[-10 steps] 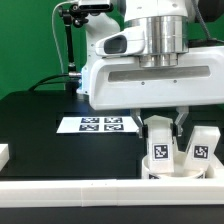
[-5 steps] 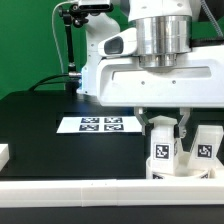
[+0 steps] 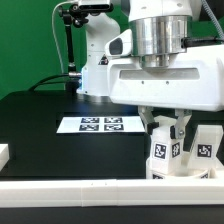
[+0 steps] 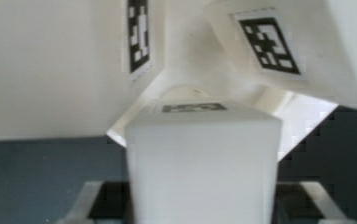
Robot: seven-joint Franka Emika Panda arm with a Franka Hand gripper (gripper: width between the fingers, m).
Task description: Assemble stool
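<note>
Shifted toward the exterior view's right, the claw (image 3: 164,133) pinches 1 tagged leg (image 3: 161,148) upright over the seat (image 3: 185,170).

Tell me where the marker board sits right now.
In the exterior view the marker board lies flat on the black table, near the middle, to the exterior view's left of the gripper and the stool legs.
</note>
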